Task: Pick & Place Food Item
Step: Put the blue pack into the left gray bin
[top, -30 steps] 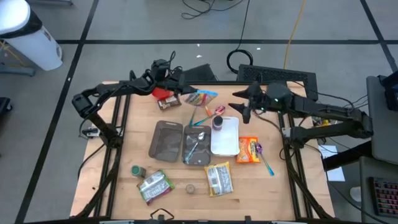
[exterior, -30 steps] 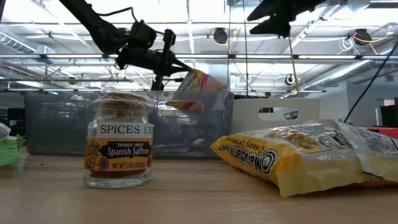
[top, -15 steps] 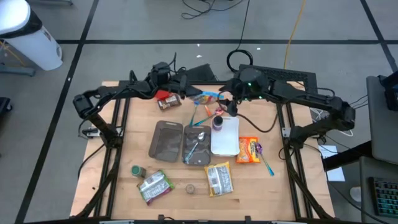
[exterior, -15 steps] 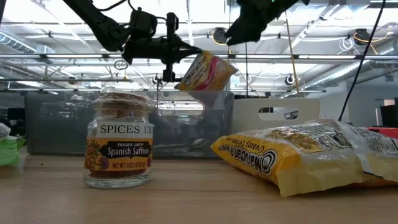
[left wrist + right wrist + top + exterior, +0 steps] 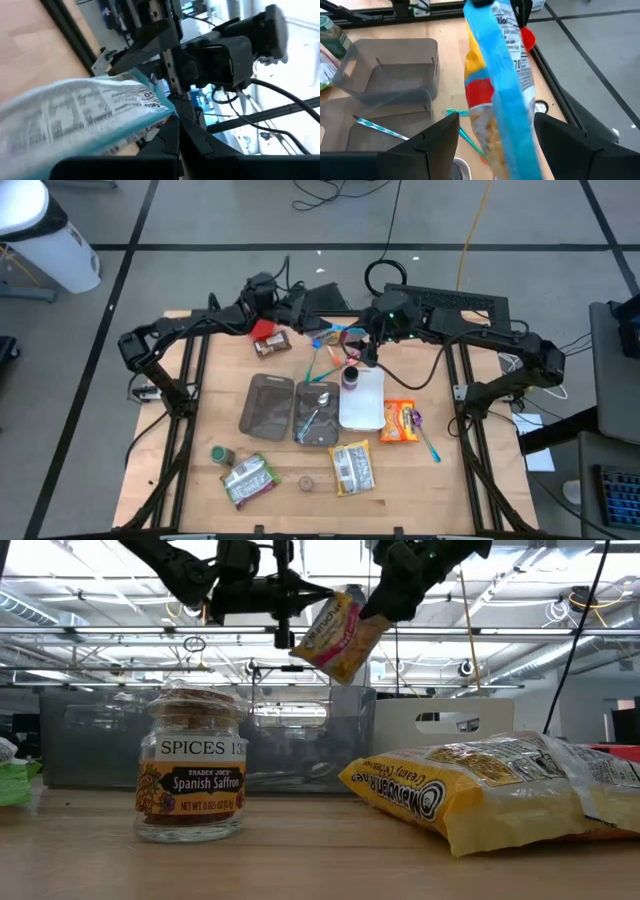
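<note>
A snack bag (image 5: 338,632) is held in the air above the far part of the worktop (image 5: 290,465), clamped in the closed left end effector (image 5: 308,327). The right end effector (image 5: 362,348) is spread wide, one finger (image 5: 437,145) on each side of the bag without gripping it. Below, two grey trays (image 5: 267,406) and a white lid (image 5: 363,400) are seen.

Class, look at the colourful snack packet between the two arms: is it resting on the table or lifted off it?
Lifted. In the low view the snack packet hangs tilted, high above the table, pinched by the left gripper.
</note>
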